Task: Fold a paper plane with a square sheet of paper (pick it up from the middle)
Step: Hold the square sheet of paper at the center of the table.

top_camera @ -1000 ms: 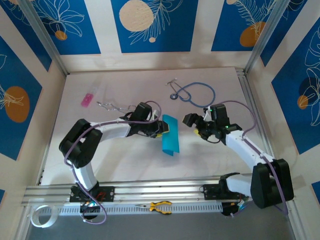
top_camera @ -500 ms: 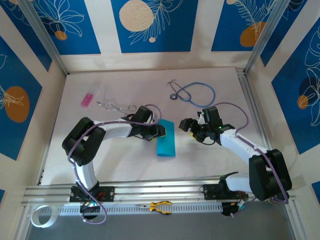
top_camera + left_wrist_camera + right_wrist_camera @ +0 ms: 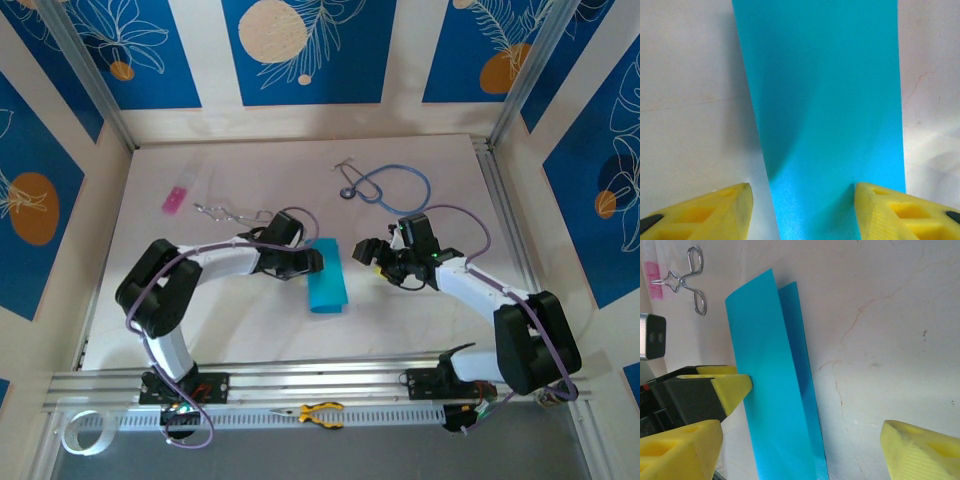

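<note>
Paper [image 3: 326, 288] between left gripper [image 3: 317, 262] and right gripper [image 3: 363, 252], both jaws apart, stethoscope [image 3: 402, 190] at 1 o'clock, clip [image 3: 232, 212] at 10, white table [image 3: 250, 325], blue floral walls [image 3: 340, 60]

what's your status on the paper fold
Left gripper open at folded cyan-blue paper sheet. Right gripper open beside it. Blue-tubed stethoscope apart, no obstruction.

Cyan paper [image 3: 326, 284]; yellow fingers [image 3: 715, 215]; white, faintly veined table [image 3: 240, 320]; blue stethoscope [image 3: 427, 188]; blue walls [image 3: 340, 70] with white leaves, orange circles.
</note>
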Action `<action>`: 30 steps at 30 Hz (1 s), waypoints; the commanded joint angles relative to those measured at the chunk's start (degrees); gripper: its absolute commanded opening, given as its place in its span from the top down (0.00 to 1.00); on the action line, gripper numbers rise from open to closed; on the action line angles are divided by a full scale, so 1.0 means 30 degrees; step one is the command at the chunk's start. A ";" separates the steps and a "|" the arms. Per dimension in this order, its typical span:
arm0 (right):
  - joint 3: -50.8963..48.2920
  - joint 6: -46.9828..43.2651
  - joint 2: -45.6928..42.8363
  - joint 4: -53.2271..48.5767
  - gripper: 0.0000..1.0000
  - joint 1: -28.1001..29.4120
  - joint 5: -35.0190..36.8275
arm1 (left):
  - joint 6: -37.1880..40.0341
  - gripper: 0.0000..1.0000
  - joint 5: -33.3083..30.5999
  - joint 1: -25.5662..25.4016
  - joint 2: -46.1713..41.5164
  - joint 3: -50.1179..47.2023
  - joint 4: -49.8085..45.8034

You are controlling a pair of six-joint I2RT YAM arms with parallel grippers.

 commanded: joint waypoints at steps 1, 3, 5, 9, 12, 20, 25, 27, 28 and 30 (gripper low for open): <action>-0.0107 0.0104 0.0311 0.0031 0.17 0.0132 -0.0361 | 0.0496 0.45 -0.0786 0.0182 -0.0291 -0.0209 -0.0965; -0.0135 0.0133 0.0313 0.0076 0.17 0.0183 -0.0329 | 0.0712 0.46 -0.0534 0.0188 -0.0017 -0.0070 -0.1108; -0.0137 0.0149 0.0312 0.0120 0.17 0.0214 -0.0319 | 0.0946 0.46 -0.0386 0.0187 0.0270 0.0099 -0.1359; -0.0129 0.0115 0.0261 0.0040 0.17 0.0276 -0.0402 | 0.1805 0.46 -0.0066 0.0181 0.0756 0.0622 -0.2003; -0.0184 0.0161 0.0261 0.0065 0.17 0.0274 -0.0349 | 0.2214 0.46 -0.0074 0.0191 0.0968 0.0903 -0.2395; -0.0371 0.0327 0.0320 0.0179 0.16 0.0303 -0.0223 | 0.2362 0.46 -0.0143 0.0198 0.1390 0.1007 -0.2703; -0.0222 0.0415 0.0567 -0.0181 0.16 0.0302 -0.0029 | 0.2513 0.45 -0.0683 0.0172 0.1886 0.1390 -0.3496; -0.0111 0.0419 0.0662 -0.0388 0.15 0.0302 -0.0019 | 0.2487 0.45 -0.0647 0.0156 0.2005 0.1374 -0.3533; -0.0078 0.0367 0.0671 -0.0477 0.15 0.0314 -0.0012 | 0.2555 0.44 -0.0656 0.0135 0.2067 0.1478 -0.3619; -0.0071 0.0370 0.0634 -0.0628 0.14 0.0302 0.0092 | 0.2795 0.44 -0.1187 -0.0015 0.2202 0.1823 -0.4250</action>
